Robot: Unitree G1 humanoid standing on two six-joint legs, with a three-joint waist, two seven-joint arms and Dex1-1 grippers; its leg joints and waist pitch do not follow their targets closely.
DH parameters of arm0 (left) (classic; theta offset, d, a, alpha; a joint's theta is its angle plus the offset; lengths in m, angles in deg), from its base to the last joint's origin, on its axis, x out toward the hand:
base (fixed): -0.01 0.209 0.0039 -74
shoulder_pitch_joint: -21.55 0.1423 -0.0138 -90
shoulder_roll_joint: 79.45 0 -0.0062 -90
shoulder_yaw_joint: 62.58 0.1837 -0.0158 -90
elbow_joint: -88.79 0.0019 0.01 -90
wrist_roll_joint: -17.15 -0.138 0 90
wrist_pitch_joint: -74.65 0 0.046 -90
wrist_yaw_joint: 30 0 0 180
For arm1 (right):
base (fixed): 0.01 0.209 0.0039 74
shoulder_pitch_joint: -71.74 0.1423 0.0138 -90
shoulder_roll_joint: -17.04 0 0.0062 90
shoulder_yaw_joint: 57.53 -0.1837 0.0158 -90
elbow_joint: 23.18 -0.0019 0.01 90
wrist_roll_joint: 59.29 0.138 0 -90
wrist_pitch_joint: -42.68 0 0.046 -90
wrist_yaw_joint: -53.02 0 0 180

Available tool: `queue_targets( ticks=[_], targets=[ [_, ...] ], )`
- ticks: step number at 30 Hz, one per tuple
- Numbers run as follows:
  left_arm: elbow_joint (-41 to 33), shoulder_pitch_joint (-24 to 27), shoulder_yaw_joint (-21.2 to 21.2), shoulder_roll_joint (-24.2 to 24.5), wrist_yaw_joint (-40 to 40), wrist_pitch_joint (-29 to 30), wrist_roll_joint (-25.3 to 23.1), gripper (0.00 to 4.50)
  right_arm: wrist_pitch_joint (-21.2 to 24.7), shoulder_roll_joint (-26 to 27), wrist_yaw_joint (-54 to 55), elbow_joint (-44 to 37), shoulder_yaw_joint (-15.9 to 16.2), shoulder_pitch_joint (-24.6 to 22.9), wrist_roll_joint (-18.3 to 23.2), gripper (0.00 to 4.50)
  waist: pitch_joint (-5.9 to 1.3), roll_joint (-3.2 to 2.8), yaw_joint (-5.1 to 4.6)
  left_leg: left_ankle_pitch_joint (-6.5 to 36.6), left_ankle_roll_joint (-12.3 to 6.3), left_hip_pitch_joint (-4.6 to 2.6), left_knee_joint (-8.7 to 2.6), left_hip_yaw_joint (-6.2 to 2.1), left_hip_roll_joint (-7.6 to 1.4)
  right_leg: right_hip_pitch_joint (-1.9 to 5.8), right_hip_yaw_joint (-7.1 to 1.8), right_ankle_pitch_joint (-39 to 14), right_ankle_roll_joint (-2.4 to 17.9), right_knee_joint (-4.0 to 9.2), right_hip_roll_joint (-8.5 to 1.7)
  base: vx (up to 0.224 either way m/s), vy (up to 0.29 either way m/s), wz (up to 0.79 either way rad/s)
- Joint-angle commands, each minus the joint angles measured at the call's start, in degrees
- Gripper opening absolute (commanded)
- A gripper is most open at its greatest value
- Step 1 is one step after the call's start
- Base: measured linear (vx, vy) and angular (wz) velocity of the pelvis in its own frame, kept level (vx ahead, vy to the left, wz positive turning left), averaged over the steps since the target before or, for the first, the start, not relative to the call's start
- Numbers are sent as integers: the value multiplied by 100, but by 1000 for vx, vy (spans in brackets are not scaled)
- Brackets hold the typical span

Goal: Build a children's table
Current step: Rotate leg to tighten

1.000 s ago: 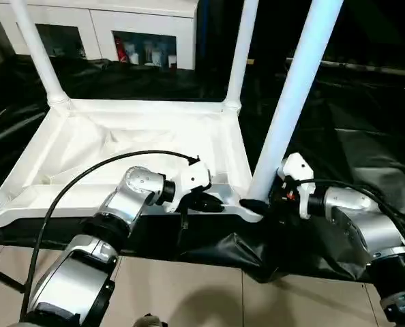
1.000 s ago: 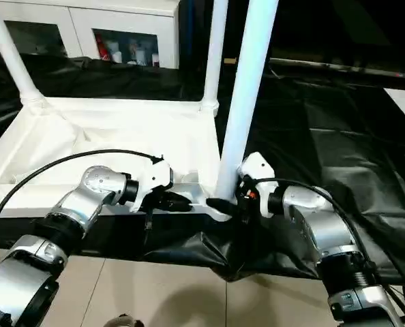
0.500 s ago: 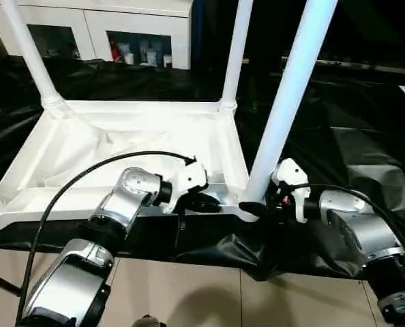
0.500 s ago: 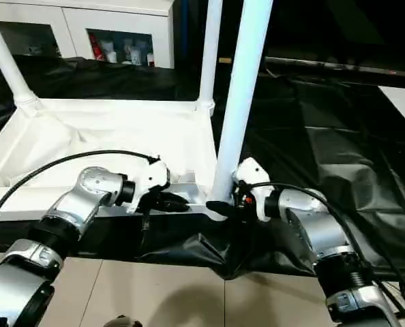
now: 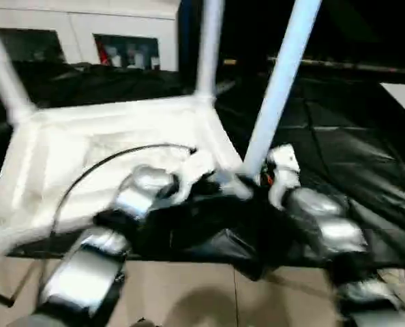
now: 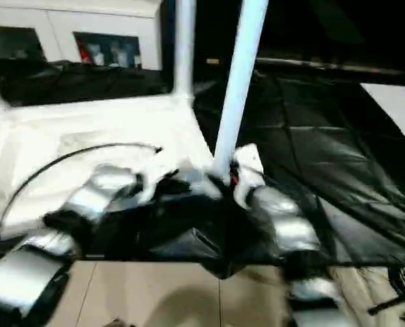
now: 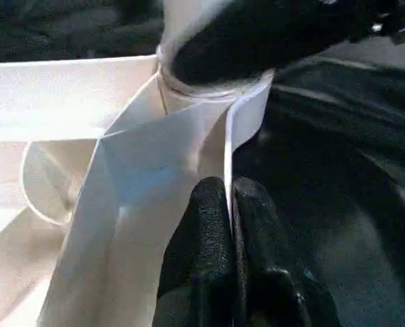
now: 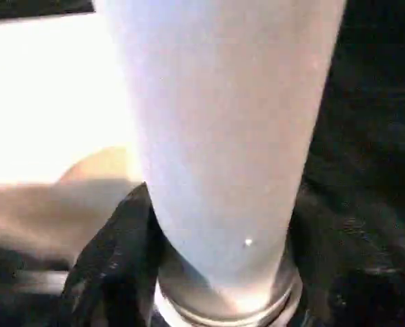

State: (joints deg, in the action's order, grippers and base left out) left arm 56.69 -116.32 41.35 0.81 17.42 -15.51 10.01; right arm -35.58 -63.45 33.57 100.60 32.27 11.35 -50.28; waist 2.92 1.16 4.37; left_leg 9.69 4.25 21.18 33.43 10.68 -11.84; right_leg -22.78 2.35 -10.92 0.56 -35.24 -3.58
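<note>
Plastic, hollow and light: the table top lies upside down on the black sheet, stiff at rims and sockets. The left gripper pinches its near rim; the right gripper wraps the near leg just above its corner socket, narrower than a second ago, when its fingers stood wider.

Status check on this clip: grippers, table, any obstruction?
Left gripper shut on the tabletop's rim. Right gripper around the near-right leg at its socket. Tabletop upside down on black sheeting; nothing in the way.
</note>
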Motion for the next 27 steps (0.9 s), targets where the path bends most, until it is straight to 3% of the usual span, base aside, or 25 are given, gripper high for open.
queue_targets(
  ticks=[1, 2, 5, 9, 13, 14, 16, 20, 22, 27],
  targets=[
    [290, -366, -208, -249, -816, 117, 40, 0, 212, 370, 979, 752, -171, 72, -16, 243, -347, -59, -6, 1562, 187, -116, -413, -85, -116, 199, -224, -1454, 1099, 503, -431, 0, 0, 0],
    [343, -405, -226, -283, -904, 128, 47, 0, 197, 437, 1097, 819, -210, 116, -4, 238, -354, -43, -13, 1548, 189, -111, -408, -78, -107, 207, -225, -1419, 1105, 502, -426, 0, 0, 0],
    [619, -609, -156, -451, -1319, -18, -72, 0, 22, 718, 1905, 1137, -295, 399, -145, 232, -369, -92, 6, 1367, 170, -104, -406, -77, -106, 229, -225, -952, 1127, 471, -408, 0, 0, 0],
    [720, -652, -116, -483, -1196, -255, -145, 0, 1, 781, 1907, 1082, -229, 463, -308, 228, -389, -84, 18, 1138, 45, -84, -393, -68, -95, 289, -220, -267, 1221, 416, -394, 0, 0, 0],
    [760, -627, -77, -462, -1064, -427, -172, 0, -118, 701, 1849, 903, -163, 403, -433, 228, -371, -82, 40, 1271, 16, -98, -401, -61, -105, 282, -224, -471, 1216, 442, -410, 0, 0, 0],
    [857, -647, -73, -454, -1098, -490, -182, 0, -219, 662, 1952, 918, -179, 409, -486, 272, -369, -69, 42, 1299, 23, -102, -402, -60, -104, 280, -227, -563, 1210, 451, -414, 0, 0, 0],
    [868, -616, -83, -434, -1010, -599, -148, 0, -423, 599, 1782, 730, -323, 322, -312, 283, -360, -29, 68, 1295, -21, -101, -401, -54, -105, 285, -232, -716, 1175, 465, -431, 0, 0, 0],
    [908, -609, -77, -416, -936, -728, -139, 0, -523, 402, 1794, 444, -144, 192, -526, 323, -362, -29, 87, 1078, -97, -81, -395, -55, -107, 293, -228, -589, 1170, 443, -422, 0, 0, 0],
    [917, -599, -112, -412, -865, -872, -134, 0, -445, 173, 1751, -141, -48, -65, -739, 325, -356, 6, 103, 996, -156, -73, -390, -45, -100, 304, -233, -538, 1143, 447, -423, 0, 0, 0],
    [898, -582, -232, -436, -829, -1087, -28, 0, -186, -190, 1237, -1387, -25, -752, -667, 325, -361, 14, 156, 865, -313, -62, -375, -47, -106, 307, -231, -442, 1064, 433, -430, 0, 0, 0]
  ],
)
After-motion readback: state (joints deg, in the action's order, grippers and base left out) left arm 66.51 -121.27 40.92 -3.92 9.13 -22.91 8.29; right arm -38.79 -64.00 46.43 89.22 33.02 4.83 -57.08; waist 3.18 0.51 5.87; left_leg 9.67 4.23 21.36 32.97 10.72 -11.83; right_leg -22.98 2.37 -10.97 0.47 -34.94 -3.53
